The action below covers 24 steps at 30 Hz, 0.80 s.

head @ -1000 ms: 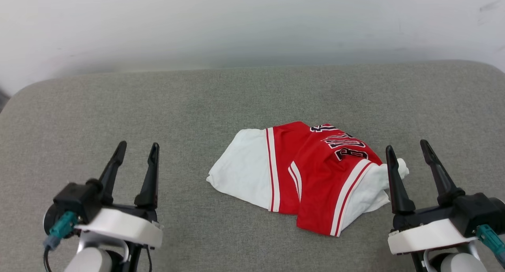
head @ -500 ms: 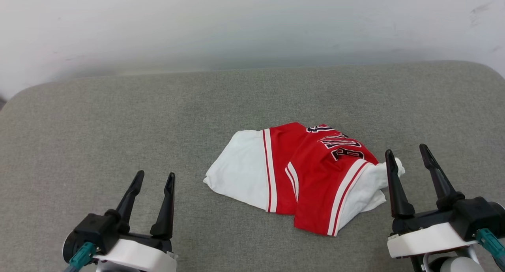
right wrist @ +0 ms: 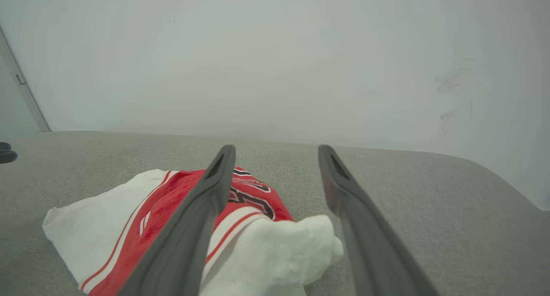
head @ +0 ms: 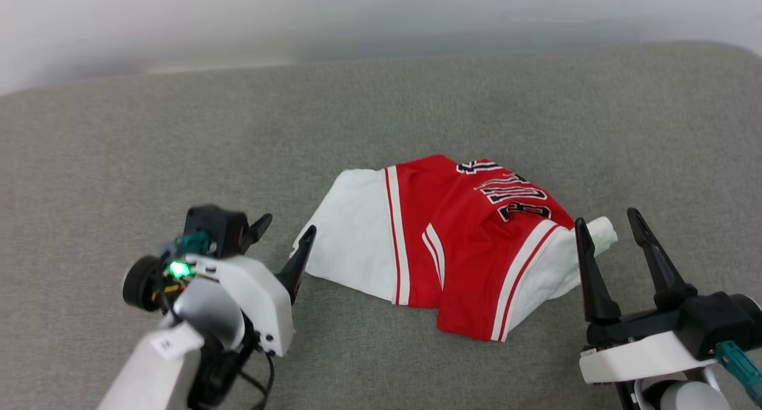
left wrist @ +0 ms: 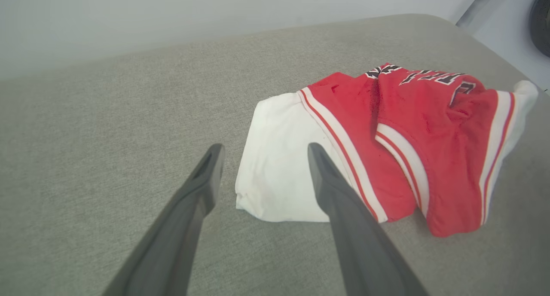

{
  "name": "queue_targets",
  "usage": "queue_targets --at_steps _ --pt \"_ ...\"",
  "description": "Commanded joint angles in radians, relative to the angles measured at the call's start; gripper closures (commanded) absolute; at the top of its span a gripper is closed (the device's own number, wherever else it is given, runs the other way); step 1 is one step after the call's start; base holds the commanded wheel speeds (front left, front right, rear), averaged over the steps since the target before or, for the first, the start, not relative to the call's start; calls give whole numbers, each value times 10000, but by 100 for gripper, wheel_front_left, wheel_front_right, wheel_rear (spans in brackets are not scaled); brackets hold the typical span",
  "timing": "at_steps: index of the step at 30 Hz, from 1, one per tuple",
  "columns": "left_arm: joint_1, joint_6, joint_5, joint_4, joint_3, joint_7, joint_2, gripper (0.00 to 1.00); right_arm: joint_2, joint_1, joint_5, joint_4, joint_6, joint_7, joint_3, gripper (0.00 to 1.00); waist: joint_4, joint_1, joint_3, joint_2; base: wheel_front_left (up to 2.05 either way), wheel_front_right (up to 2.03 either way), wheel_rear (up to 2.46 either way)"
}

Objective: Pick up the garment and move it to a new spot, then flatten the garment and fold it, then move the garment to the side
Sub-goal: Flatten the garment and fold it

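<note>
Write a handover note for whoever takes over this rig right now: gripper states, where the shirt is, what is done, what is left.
Left gripper: open, empty, tips at the white edge of the shirt; contact unclear.
Right gripper: open, empty, beside the white sleeve on the other side.
Shirt: crumpled heap on the grey surface, between the two grippers.
Done: nothing yet; the shirt is not picked up.
Left: pick it up, move it, flatten, fold, set it aside.
</note>
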Motion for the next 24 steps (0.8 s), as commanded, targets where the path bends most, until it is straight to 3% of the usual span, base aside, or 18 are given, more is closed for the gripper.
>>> queue_targets --at_steps 1,6,9,19,21,22,23,24 --pt "-251 152 26 -44 12 482 140 0 16 -160 -67 -75 -7 -20 29 0 -167 0 367 0 0 0 0" --pt "-901 630 310 -70 -221 2568 497 0 15 -329 74 -171 -7 -22 52 0 -437 0 946 0 0 0 0" --pt "-975 680 361 30 -362 3303 689 0 16 -426 122 -231 -7 -22 31 0 -563 0 1235 0 0 0 0" --pt "-1107 907 488 1116 -480 3467 646 0 16 -646 183 -324 -7 -22 -35 0 -590 0 1783 0 0 0 0" --pt "-996 758 282 1401 -650 3610 515 0 16 -656 190 -304 -7 -20 -25 0 -556 0 1832 0 0 0 0" --pt "-941 681 227 1520 -739 3666 462 44 16 -639 182 -281 -7 -22 -16 0 -537 0 1844 0 0 0 0" --pt "-923 627 174 1604 -783 3644 424 100 16 -642 171 -256 -7 -22 -15 0 -519 0 1845 0 0 0 0" --pt "-894 594 156 1678 -812 3595 411 100 16 -654 163 -248 -7 -22 -22 0 -493 0 1831 0 0 0 0"
